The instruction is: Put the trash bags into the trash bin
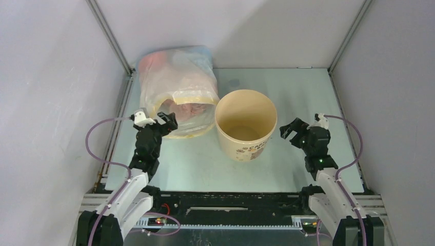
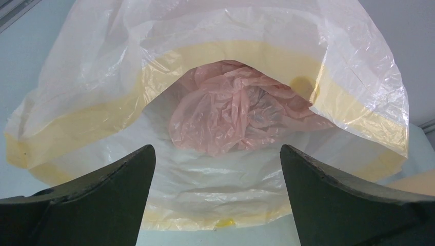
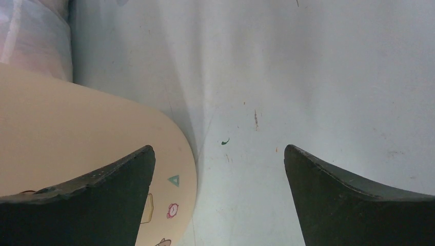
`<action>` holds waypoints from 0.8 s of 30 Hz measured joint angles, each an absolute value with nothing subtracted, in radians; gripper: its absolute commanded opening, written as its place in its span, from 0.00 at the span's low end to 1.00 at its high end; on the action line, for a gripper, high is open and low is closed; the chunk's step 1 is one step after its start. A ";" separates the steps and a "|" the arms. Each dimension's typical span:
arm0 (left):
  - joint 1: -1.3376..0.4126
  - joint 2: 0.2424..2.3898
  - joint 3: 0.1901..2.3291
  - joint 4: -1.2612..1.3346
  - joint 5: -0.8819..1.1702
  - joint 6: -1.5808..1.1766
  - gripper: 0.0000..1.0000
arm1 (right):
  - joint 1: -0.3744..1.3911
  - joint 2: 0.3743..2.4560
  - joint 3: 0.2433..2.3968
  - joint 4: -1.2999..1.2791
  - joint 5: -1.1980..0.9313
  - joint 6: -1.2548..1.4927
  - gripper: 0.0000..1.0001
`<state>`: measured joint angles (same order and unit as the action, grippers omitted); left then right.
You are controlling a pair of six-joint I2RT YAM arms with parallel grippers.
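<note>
A crumpled pale-pink trash bag (image 2: 241,113) lies inside the mouth of a big clear sack with a yellow hem (image 2: 246,56), seen from above as pink plastic (image 1: 191,109) within the sack (image 1: 177,77). The tan trash bin (image 1: 246,123) stands upright and looks empty at mid-table, right of the sack. My left gripper (image 1: 165,121) hangs open just in front of the sack's mouth, nothing between its fingers (image 2: 110,189). Open as well, my right gripper (image 1: 290,132) hovers beside the bin's right wall (image 3: 77,143), apart from it.
The sack leans against the back left corner of the enclosure. Grey walls with metal frame rails (image 1: 110,38) close in the table on three sides. Bare table (image 1: 308,97) lies right of and behind the bin.
</note>
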<state>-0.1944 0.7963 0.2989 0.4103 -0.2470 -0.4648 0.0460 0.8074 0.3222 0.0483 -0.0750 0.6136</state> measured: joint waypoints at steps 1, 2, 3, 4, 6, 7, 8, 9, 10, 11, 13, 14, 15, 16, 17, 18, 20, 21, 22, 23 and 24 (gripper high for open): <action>-0.194 0.796 0.299 0.410 -0.248 -0.466 1.00 | 0.046 0.807 0.322 0.048 -0.075 0.613 1.00; -0.194 0.795 0.299 0.410 -0.251 -0.469 1.00 | 0.046 0.803 0.322 0.047 -0.076 0.612 1.00; -0.194 0.792 0.299 0.408 -0.253 -0.470 1.00 | 0.044 0.796 0.322 0.042 -0.076 0.610 1.00; -0.194 0.787 0.299 0.407 -0.257 -0.471 1.00 | 0.042 0.783 0.322 0.034 -0.076 0.608 1.00; -0.194 0.776 0.299 0.406 -0.261 -0.471 1.00 | 0.036 0.744 0.322 0.011 -0.076 0.601 1.00; -0.194 0.771 0.299 0.406 -0.263 -0.471 1.00 | 0.032 0.710 0.323 -0.009 -0.076 0.598 1.00; -0.194 0.768 0.299 0.406 -0.266 -0.471 1.00 | 0.028 0.683 0.325 -0.027 -0.076 0.595 0.99; -0.194 0.765 0.299 0.406 -0.267 -0.471 1.00 | 0.025 0.651 0.332 -0.054 -0.076 0.594 1.00; -0.194 0.765 0.299 0.406 -0.268 -0.472 1.00 | 0.023 0.623 0.344 -0.082 -0.076 0.593 1.00; -0.194 0.764 0.299 0.405 -0.270 -0.472 1.00 | 0.022 0.598 0.361 -0.112 -0.078 0.591 0.99; -0.194 0.761 0.299 0.398 -0.279 -0.476 1.00 | 0.022 0.566 0.406 -0.165 -0.082 0.586 0.95; -0.194 0.757 0.299 0.395 -0.283 -0.479 1.00 | 0.026 0.557 0.443 -0.206 -0.084 0.578 0.94; -0.194 0.751 0.299 0.392 -0.286 -0.481 1.00 | 0.034 0.556 0.492 -0.248 -0.084 0.567 0.93; -0.194 0.747 0.299 0.392 -0.288 -0.482 0.98 | 0.043 0.559 0.532 -0.280 -0.086 0.560 0.91; -0.194 0.743 0.299 0.392 -0.288 -0.482 0.96 | 0.058 0.565 0.580 -0.312 -0.087 0.548 0.89; -0.194 0.739 0.299 0.392 -0.288 -0.483 0.95 | 0.076 0.575 0.628 -0.342 -0.090 0.538 0.87; -0.194 0.736 0.299 0.393 -0.284 -0.483 0.94 | 0.130 0.590 0.715 -0.390 -0.096 0.514 0.84; -0.194 0.737 0.299 0.393 -0.283 -0.484 0.94 | 0.152 0.594 0.738 -0.401 -0.099 0.506 0.84; -0.194 0.737 0.299 0.393 -0.281 -0.487 0.94 | 0.190 0.600 0.767 -0.420 -0.096 0.497 0.84; -0.194 0.737 0.299 0.393 -0.279 -0.488 0.94 | 0.230 0.608 0.791 -0.436 -0.092 0.488 0.83; -0.194 0.737 0.299 0.393 -0.276 -0.489 0.94 | 0.270 0.619 0.813 -0.454 -0.085 0.481 0.82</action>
<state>-0.1944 0.7368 0.2985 0.3931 -0.2764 -0.4889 0.2703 0.6186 0.8131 -0.4541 -0.0853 0.4808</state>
